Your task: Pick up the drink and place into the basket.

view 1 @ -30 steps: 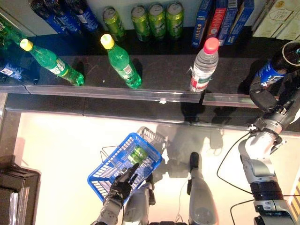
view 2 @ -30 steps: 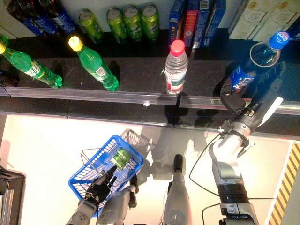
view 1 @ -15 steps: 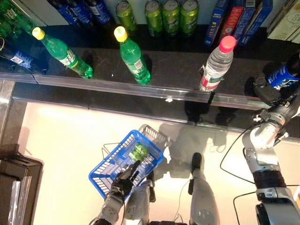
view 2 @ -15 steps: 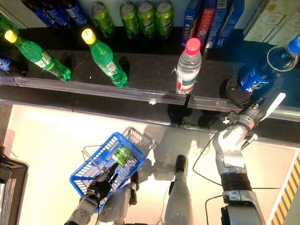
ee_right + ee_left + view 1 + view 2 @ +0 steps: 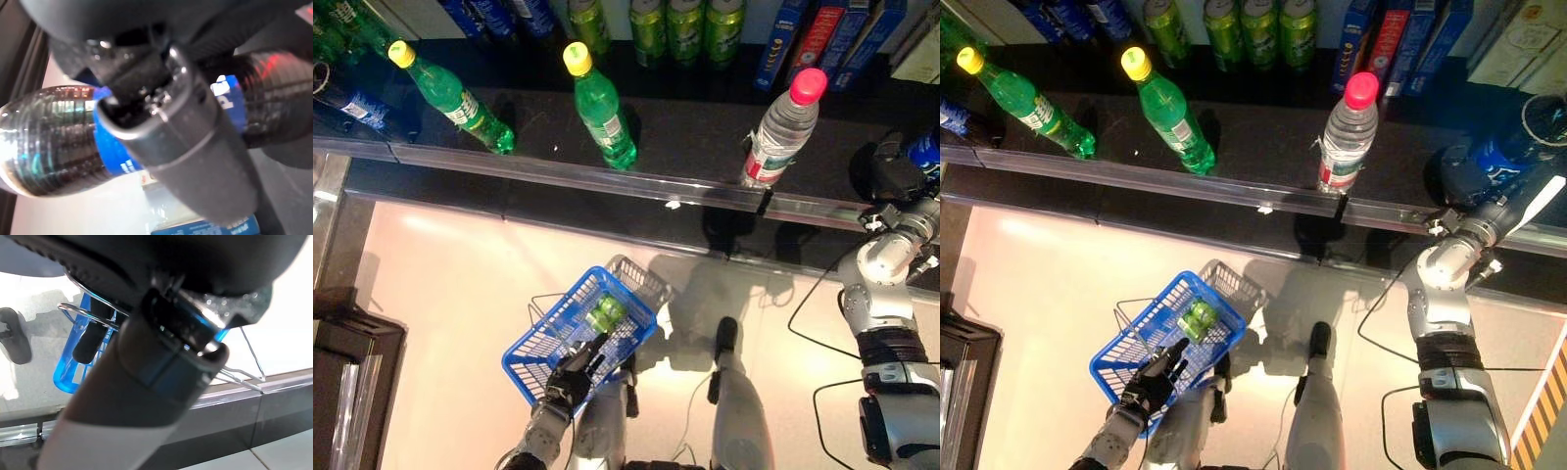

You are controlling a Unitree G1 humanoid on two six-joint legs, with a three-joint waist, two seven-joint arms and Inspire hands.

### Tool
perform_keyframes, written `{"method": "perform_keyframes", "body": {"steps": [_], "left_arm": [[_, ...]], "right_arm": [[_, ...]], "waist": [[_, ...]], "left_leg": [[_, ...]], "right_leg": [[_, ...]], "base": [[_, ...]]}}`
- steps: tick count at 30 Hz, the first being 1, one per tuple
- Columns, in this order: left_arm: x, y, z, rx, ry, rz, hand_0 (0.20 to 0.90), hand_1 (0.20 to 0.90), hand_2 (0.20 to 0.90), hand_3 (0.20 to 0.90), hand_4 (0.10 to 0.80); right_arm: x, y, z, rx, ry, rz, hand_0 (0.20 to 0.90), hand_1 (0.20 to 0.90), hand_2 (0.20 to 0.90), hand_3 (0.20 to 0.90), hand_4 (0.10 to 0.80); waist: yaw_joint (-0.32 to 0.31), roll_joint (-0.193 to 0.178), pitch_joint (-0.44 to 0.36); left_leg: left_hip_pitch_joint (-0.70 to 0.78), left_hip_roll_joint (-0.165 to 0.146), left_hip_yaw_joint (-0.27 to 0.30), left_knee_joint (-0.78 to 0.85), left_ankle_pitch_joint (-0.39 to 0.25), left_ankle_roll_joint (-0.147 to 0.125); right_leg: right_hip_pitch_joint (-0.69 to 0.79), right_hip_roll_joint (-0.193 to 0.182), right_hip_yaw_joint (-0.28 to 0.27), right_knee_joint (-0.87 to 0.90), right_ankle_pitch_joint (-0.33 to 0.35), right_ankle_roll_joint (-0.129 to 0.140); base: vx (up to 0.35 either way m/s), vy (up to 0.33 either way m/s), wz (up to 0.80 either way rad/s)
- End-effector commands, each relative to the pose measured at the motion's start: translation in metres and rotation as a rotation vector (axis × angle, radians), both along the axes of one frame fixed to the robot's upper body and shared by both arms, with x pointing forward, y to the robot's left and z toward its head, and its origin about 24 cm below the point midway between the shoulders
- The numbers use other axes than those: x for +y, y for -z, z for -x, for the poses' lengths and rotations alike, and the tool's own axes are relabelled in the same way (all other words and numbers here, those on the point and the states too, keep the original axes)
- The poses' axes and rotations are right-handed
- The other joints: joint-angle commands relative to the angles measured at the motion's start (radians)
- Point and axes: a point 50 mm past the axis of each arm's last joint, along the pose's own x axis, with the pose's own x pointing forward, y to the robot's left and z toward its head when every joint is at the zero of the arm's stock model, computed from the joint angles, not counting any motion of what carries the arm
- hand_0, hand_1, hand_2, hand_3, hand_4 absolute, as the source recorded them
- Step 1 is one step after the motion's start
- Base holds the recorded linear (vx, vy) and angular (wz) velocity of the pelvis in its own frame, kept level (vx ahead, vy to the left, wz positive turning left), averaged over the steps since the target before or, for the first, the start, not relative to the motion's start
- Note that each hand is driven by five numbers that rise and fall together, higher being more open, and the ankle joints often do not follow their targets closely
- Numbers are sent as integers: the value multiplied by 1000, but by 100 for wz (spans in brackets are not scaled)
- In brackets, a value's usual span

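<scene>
Blue-labelled dark bottle [image 5: 58, 142] on the shelf [image 5: 1253, 147] is flanked by the still-open fingers of the right hand [image 5: 1464, 181], while the basket [image 5: 1136, 352] handle is clasped by the left hand [image 5: 1148, 387].

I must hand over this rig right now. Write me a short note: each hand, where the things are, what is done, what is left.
Right hand: at the black shelf, still open round the dark cola bottle with blue label.
Left hand: low, on the blue plastic basket with wire handles, fingers threaded under a handle.
Done: two green cans lie in the basket.
Left: lift the cola bottle off the shelf and put it in the basket.
</scene>
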Motion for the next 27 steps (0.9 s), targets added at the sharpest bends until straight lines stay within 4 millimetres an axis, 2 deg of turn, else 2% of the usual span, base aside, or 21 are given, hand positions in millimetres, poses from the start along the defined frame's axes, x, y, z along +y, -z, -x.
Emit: {"method": "perform_keyframes", "body": {"steps": [1, 15, 20, 27], "left_arm": [[22, 0, 19, -36, -19, -14, 300, 300, 300, 200, 100], [27, -1, 21, -51, -26, -17, 300, 300, 300, 200, 100], [36, 0, 28, -47, -81, -20, 300, 300, 300, 200, 100], [43, 5, 46, -17, -145, -42, 300, 300, 300, 200, 100]], "right_arm": [[-21, -68, 16, -215, 54, 128, 300, 300, 300, 200, 100], [-28, -65, 21, -226, 60, 125, 300, 300, 300, 200, 100], [-8, -50, 37, -270, -29, 181, 300, 300, 300, 200, 100], [24, -18, 60, -255, -215, 283, 300, 300, 300, 200, 100]], "waist": [[13, -23, -62], [15, -32, -67], [-3, -51, -93], [-34, -81, -150]], "left_leg": [[-116, 2, -58, 108, 58, 12], [-113, 3, -59, 131, 55, 13], [-87, 15, -40, 174, 47, 8], [-12, 37, -16, 177, 52, -1]], "right_leg": [[-5, -41, -48, 188, -161, -32], [5, -37, -54, 208, -176, -40], [50, -39, -60, 234, -204, -50], [134, -33, -51, 228, -225, -49]], "base": [[0, 0, 0], [-3, -1, 1], [-4, 11, 8], [71, -2, 4]]}}
